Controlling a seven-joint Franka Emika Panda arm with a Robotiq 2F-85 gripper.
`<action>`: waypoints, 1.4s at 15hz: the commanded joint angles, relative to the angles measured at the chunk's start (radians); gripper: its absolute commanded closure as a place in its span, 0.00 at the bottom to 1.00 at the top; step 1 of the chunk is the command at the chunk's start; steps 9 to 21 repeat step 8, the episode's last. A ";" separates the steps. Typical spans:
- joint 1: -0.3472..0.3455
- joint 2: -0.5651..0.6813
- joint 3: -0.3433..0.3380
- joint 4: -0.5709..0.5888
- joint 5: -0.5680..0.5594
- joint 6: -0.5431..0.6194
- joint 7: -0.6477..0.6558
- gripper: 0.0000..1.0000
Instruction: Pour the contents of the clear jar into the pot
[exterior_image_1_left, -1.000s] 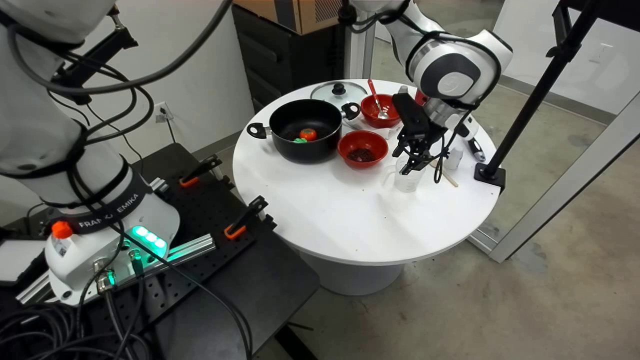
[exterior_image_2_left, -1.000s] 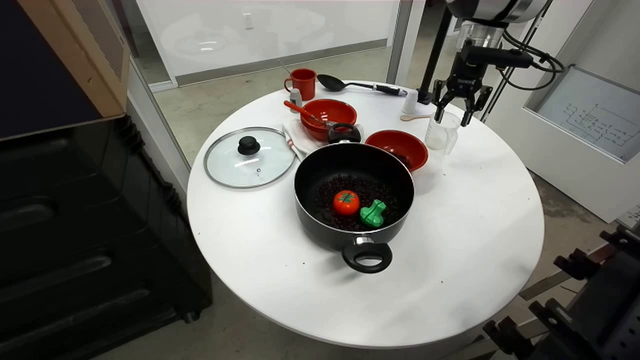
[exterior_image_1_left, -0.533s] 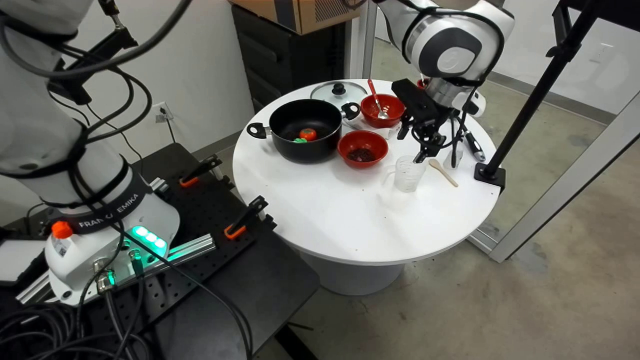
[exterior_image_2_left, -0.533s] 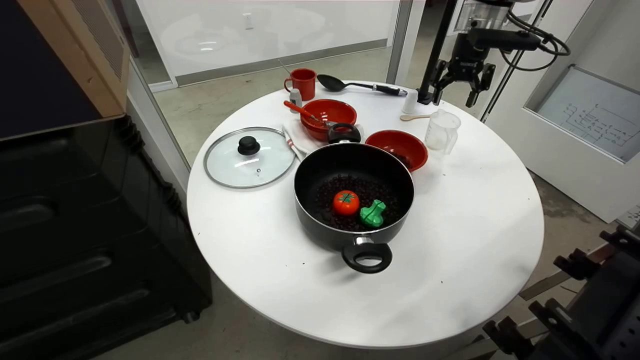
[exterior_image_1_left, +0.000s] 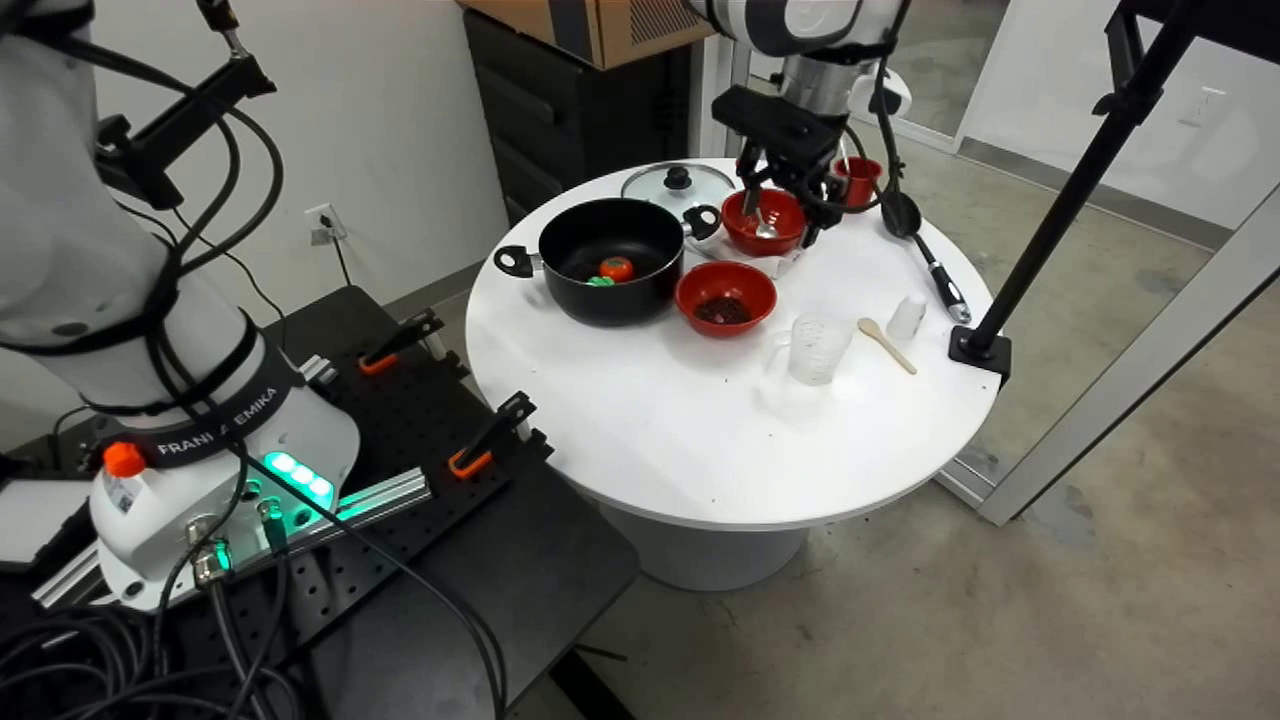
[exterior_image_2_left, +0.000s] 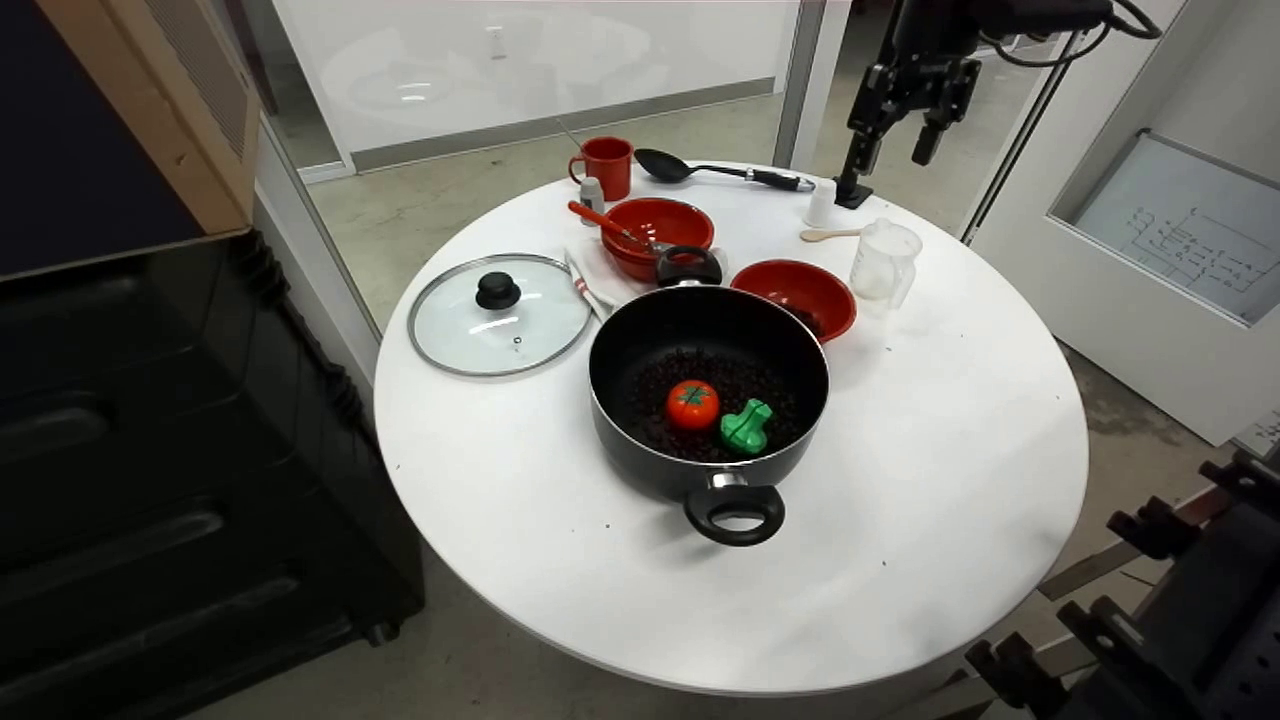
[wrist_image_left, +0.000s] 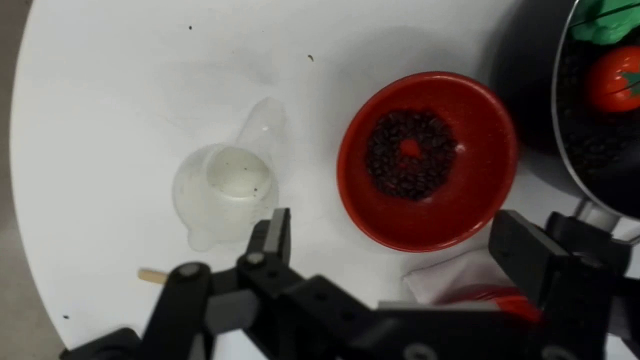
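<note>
Gripper (exterior_image_2_left: 890, 162), 1: released, fingers spread, raised above white table (exterior_image_2_left: 900, 540). Clear jar (exterior_image_2_left: 884, 268), 1: upright on table, near red bowl (wrist_image_left: 477, 155). Black pot (exterior_image_2_left: 635, 462), 1: holding dark beans (exterior_image_2_left: 720, 365), tomato (exterior_image_2_left: 693, 405), green piece (exterior_image_2_left: 746, 427).

vs 1.0 s ago | gripper (exterior_image_2_left: 892, 160) now up and away from clear jar (exterior_image_1_left: 818, 350) | in an exterior view: shifted in front of far red bowl (exterior_image_1_left: 745, 244) | same view: jar fully uncovered, black spoon (exterior_image_1_left: 901, 214) head exposed, red mug (exterior_image_1_left: 862, 183) less blocked
</note>
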 joint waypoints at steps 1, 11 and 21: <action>-0.003 -0.199 0.064 -0.246 0.037 0.113 -0.118 0.00; 0.017 -0.225 0.064 -0.271 0.058 0.105 -0.100 0.00; 0.017 -0.225 0.064 -0.271 0.058 0.105 -0.100 0.00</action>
